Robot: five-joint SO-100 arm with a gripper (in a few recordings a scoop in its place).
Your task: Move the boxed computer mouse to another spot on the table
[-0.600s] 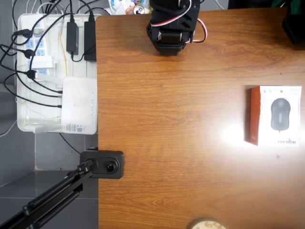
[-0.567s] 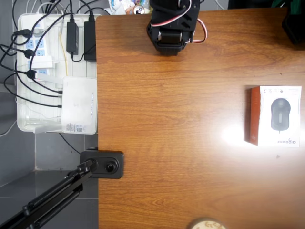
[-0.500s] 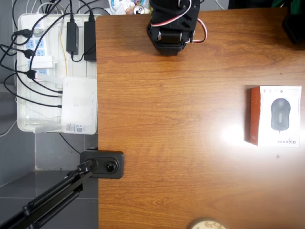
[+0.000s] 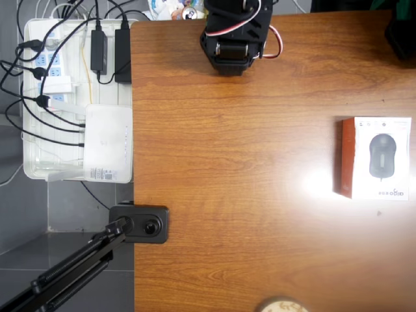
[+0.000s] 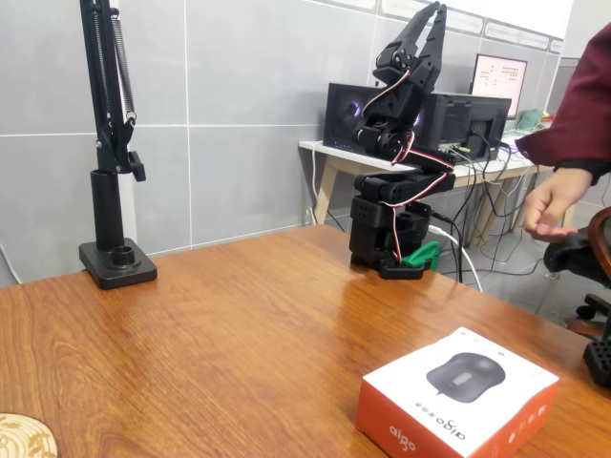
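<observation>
The boxed computer mouse point(image 5: 458, 397) is seen nearest in the fixed view, lying flat on the table point(image 5: 239, 334) close to the front right corner, its white top printed with a dark grey mouse and its reddish-orange side turned toward the camera. In the overhead view the boxed computer mouse point(image 4: 376, 158) is placed near the right edge of the table point(image 4: 247, 195), with the reddish-brown side on its left and the small dark lettering at its lower end; a bright glare patch is seen on the wood just beside its lower left corner. Nothing is touching the carton. A round cork coaster point(image 5: 24, 436) is partly seen at the front left of the fixed view. Farther back, a black lamp stand point(image 5: 116, 262) is clamped at the table's left edge. At the far edge of the table the black arm is folded upright on its base point(image 5: 387, 234), well apart from the carton, and the gripper point(image 5: 431, 13) is raised high, pointing upward, with its two fingers slightly spread and nothing held between them. A person's hand point(image 5: 547, 202) in a dark red sleeve is seen at the right, beyond the table. Beside the table in the overhead view, a white tray point(image 4: 36, 170) is seen holding power strips, cables and a white router box point(image 4: 108, 142).
</observation>
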